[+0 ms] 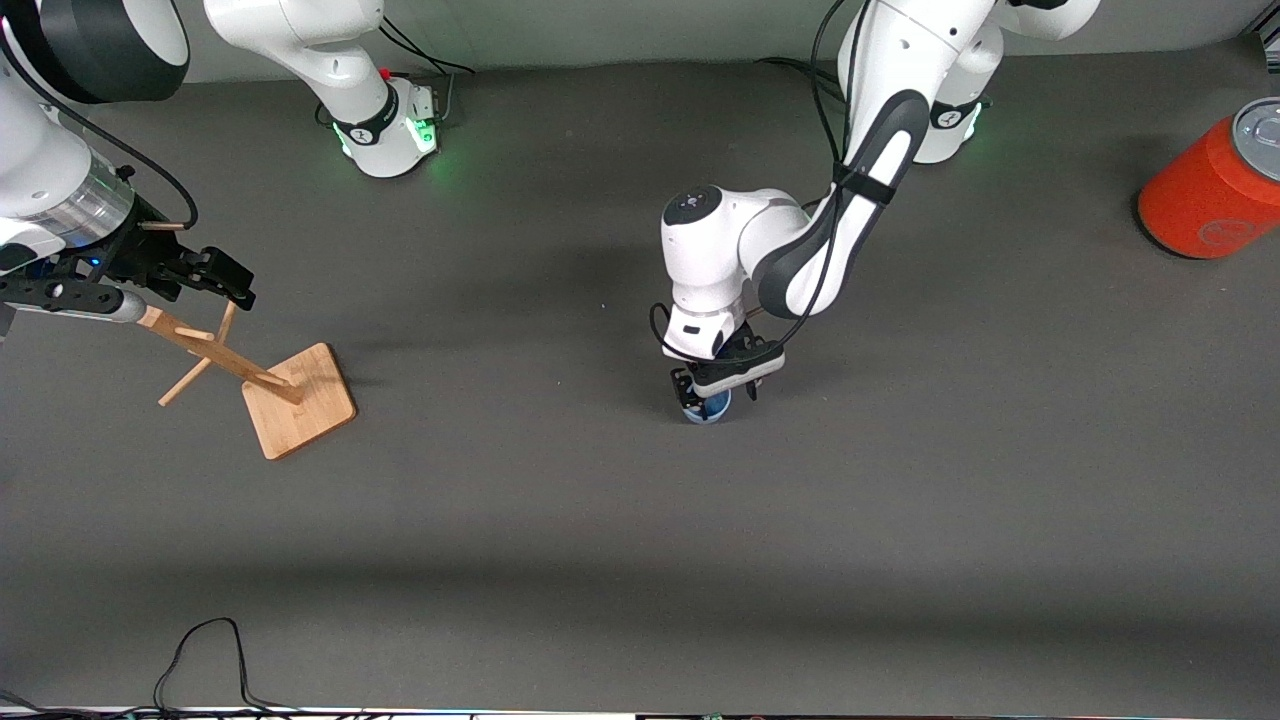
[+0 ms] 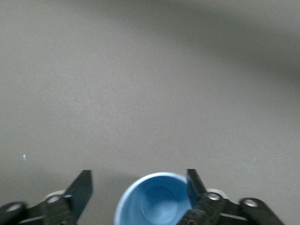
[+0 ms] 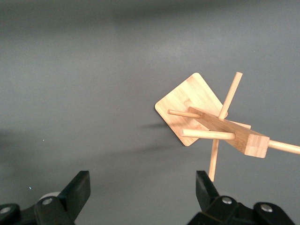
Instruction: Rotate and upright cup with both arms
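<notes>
The light-blue cup (image 1: 709, 409) stands upright on the dark table mat near the middle, with its open mouth facing up. My left gripper (image 1: 704, 396) is low over it. In the left wrist view the cup (image 2: 157, 206) sits between the open fingers (image 2: 82, 189), close against one of them and apart from the other. My left gripper (image 2: 139, 187) is not clamped on it. My right gripper (image 1: 232, 283) is open and empty, up in the air over the wooden peg rack at the right arm's end of the table. In its own view the right gripper (image 3: 140, 187) has only mat between its fingers.
The wooden peg rack (image 1: 265, 380) stands on its square base under my right gripper and shows in the right wrist view (image 3: 220, 124). A large orange-red can (image 1: 1215, 190) with a grey lid stands at the left arm's end. A black cable (image 1: 200, 650) lies at the near edge.
</notes>
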Robot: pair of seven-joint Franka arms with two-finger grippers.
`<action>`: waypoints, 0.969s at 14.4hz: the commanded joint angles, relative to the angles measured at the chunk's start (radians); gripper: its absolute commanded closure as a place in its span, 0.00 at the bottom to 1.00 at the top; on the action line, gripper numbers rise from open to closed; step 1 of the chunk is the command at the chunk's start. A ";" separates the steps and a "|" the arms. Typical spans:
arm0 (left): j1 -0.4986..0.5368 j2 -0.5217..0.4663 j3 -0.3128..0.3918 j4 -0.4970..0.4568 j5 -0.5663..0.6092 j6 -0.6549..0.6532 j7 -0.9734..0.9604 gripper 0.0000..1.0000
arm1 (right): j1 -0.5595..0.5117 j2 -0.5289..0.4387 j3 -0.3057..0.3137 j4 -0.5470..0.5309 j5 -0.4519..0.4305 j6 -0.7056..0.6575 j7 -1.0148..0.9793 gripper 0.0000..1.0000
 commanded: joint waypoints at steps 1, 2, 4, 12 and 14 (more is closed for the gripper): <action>0.001 -0.041 -0.016 0.079 -0.150 -0.126 0.147 0.00 | 0.001 -0.007 0.035 0.003 -0.015 0.004 0.085 0.00; 0.003 -0.047 -0.016 0.115 -0.199 -0.172 0.207 0.00 | 0.001 -0.004 0.049 0.006 -0.014 0.004 0.117 0.00; 0.023 -0.049 -0.011 0.216 -0.287 -0.278 0.337 0.00 | 0.001 0.022 0.080 0.034 -0.003 0.006 0.178 0.00; 0.328 -0.208 -0.013 0.354 -0.548 -0.626 0.974 0.00 | -0.011 0.080 0.140 0.126 -0.006 -0.062 0.061 0.00; 0.417 -0.248 -0.011 0.350 -0.586 -0.683 1.109 0.00 | -0.011 0.063 0.099 0.141 -0.002 -0.106 0.009 0.00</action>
